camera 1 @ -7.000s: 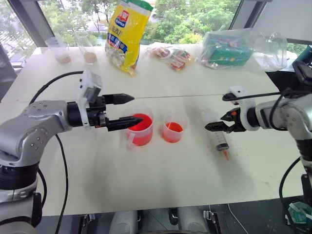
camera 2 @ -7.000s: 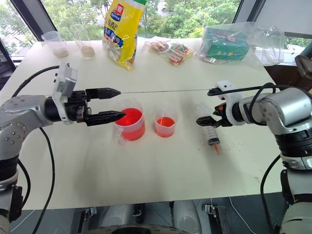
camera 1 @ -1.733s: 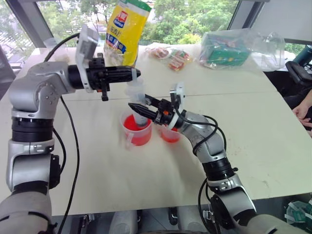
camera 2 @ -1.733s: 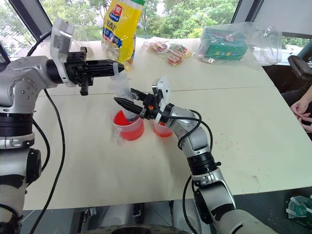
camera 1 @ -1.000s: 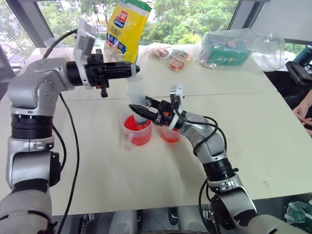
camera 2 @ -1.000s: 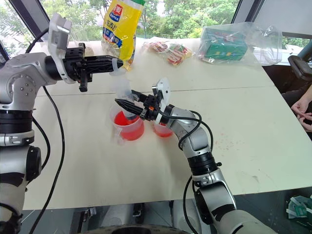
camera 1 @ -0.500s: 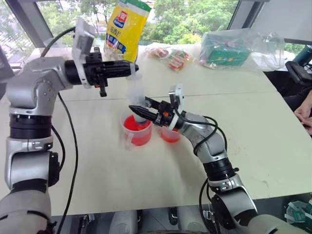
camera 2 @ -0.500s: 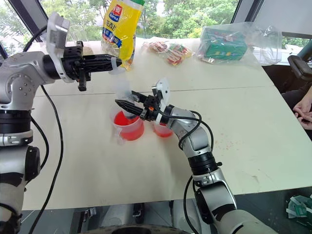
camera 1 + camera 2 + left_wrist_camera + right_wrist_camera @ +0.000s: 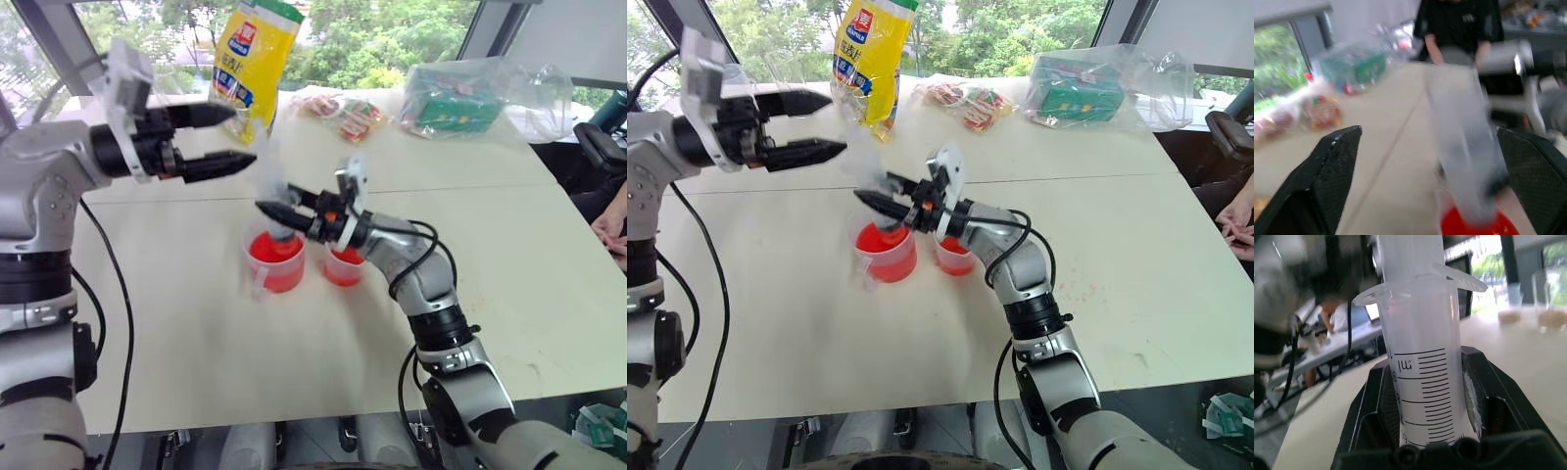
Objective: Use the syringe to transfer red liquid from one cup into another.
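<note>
Left claw (image 9: 227, 137) newly off syringe (image 9: 1425, 382) over red-filled beaker (image 9: 277, 264)

A yellow snack bag (image 9: 250, 54) stands near a green packet (image 9: 454, 101).

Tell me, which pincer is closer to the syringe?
Right. The right pincer is clamped on the syringe over the beaker; the left pincer hangs open, off beside it.

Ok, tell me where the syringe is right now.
The syringe is clamped upright in the right tool, just above the red liquid in the handled beaker, left of the smaller cup. The open left tool is off it.
</note>
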Motion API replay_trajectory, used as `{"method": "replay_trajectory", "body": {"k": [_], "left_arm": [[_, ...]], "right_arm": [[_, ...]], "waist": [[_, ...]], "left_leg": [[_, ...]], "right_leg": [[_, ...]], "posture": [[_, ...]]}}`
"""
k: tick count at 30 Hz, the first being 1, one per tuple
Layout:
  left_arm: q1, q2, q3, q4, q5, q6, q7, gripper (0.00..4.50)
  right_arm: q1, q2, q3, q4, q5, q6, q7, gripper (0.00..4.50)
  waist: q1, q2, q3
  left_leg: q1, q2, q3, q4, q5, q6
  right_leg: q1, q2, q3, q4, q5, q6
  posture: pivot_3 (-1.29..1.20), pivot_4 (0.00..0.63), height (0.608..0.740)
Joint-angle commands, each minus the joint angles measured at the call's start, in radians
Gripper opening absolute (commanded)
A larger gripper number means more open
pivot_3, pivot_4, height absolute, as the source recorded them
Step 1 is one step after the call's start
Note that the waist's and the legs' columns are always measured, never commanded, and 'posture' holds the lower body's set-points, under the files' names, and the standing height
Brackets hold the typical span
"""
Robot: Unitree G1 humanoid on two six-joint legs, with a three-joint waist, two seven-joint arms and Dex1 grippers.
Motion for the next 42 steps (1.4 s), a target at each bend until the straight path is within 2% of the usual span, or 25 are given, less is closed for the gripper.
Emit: {"method": "replay_trajectory", "body": {"k": [1,5,13,17,21,27,34,42], "left_arm": [[0.025,0.042,0.017,-0.028,-0.002,0.01,-0.004,4.46],[0.038,0.059,0.035,-0.028,-0.01,0.015,0.005,4.46],[-0.048,0.012,0.037,0.031,-0.031,0.007,0.042,4.46],[-0.096,-0.028,0.011,0.069,-0.026,-0.012,0.03,4.46],[-0.139,-0.068,-0.004,0.102,-0.023,-0.027,0.013,4.46],[-0.238,-0.146,-0.027,0.158,-0.027,-0.049,-0.011,4.46],[-0.375,-0.245,-0.028,0.258,-0.03,-0.078,-0.038,4.46],[-0.45,-0.324,-0.051,0.362,0.016,-0.161,-0.071,4.46]], "right_arm": [[-0.053,0.016,-0.036,-0.063,0.051,-0.009,-0.015,1.41],[-0.072,0.013,-0.052,-0.093,0.08,0.012,-0.036,1.41],[-0.081,-0.043,-0.129,-0.301,0.226,0.165,-0.129,1.41],[-0.054,-0.127,-0.233,-0.404,0.305,0.232,-0.209,1.41],[0.02,-0.204,-0.283,-0.458,0.328,0.253,-0.25,1.41],[0.162,-0.246,-0.257,-0.466,0.276,0.2,-0.244,1.41],[0.239,-0.242,-0.216,-0.428,0.224,0.139,-0.228,1.41],[0.275,-0.239,-0.193,-0.443,0.211,0.126,-0.229,1.41]], "waist": [[-0.001,0.002,0.001],[0.001,0.002,0.001],[0.004,0.002,0.001],[0.005,0.002,0.001],[0.004,0.001,0.001],[0.002,0.001,0.001],[0.006,0.001,0.001],[0.002,0.001,0.001]], "left_leg": [[0.0,0.0,0.001,0.0,0.0,0.0],[0.0,0.0,0.0,0.0,0.0,0.0],[-0.001,-0.001,0.0,0.0,0.0,0.0],[0.0,-0.001,0.0,0.0,0.0,0.0],[0.0,-0.001,0.0,0.0,0.0,0.0],[0.0,-0.001,0.001,0.0,0.0,0.001],[0.0,-0.001,0.001,0.0,0.0,0.001],[0.0,-0.001,0.001,0.0,-0.001,0.001]], "right_leg": [[0.0,0.0,0.0,0.0,0.0,0.0],[0.0,0.0,0.0,0.0,0.0,0.0],[0.0,-0.001,0.0,0.0,0.0,0.0],[0.0,-0.001,0.0,0.0,0.0,0.0],[0.0,-0.001,0.0,0.0,0.0,0.0],[0.0,0.0,0.0,0.0,0.0,0.0],[0.0,0.0,0.0,0.0,0.0,0.0],[0.0,0.0,0.0,-0.001,0.0,0.0]], "posture": [[0.0,0.15,0.74],[0.0,0.15,0.74],[0.0,0.15,0.74],[0.0,0.15,0.74],[0.0,0.15,0.74],[0.0,0.15,0.74],[0.0,0.15,0.74],[0.0,0.15,0.74]]}}
